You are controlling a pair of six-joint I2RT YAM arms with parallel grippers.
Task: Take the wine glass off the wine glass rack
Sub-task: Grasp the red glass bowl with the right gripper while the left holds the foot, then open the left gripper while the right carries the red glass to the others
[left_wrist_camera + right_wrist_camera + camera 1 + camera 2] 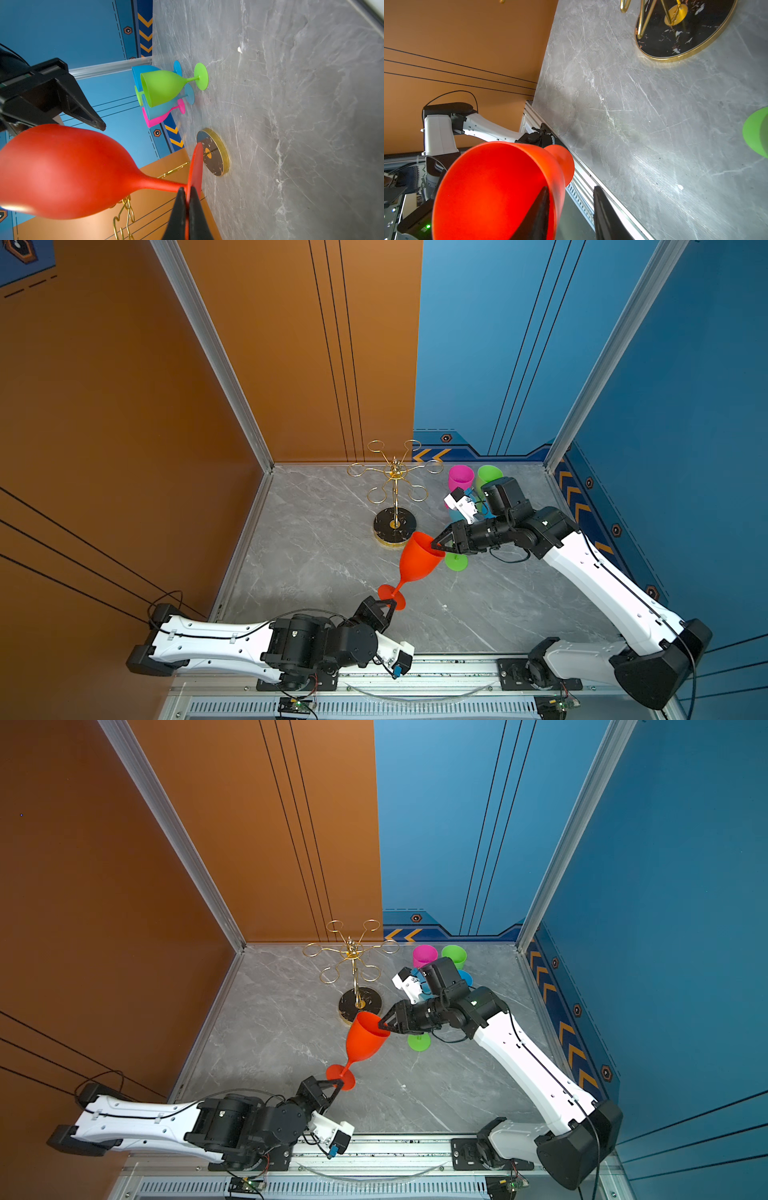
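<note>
The table [316,556] is showing a grey marbled top, veined in white, and it is catching a soft sheen in the right wrist view. An orange wall [104,427] is closing off the left edge and half of the far edge, and a blue wall [478,344] is taking the rest. Aluminium posts [216,352] are rising from the two far corners. A chevron strip [575,497] in yellow is running along the foot of the blue wall by the right edge.

The wine glass rack [395,475] is standing near the middle of the far edge, its black gold-rimmed base [685,31] flat on the table.

The orange-red wine glass [417,560] is hanging tilted over the middle of the table, apart from the rack's loops, with its mouth facing up and towards the right tool. The left tool [390,605] is pinching the rim of the glass's foot tight. The right tool [436,545] is straddling the bowl's lip, one finger inside and the other outside, with a gap showing.

A pink glass [460,477] and a green glass [488,475] are standing upright near the far right corner. A second green glass [164,89] is standing just nearer.
</note>
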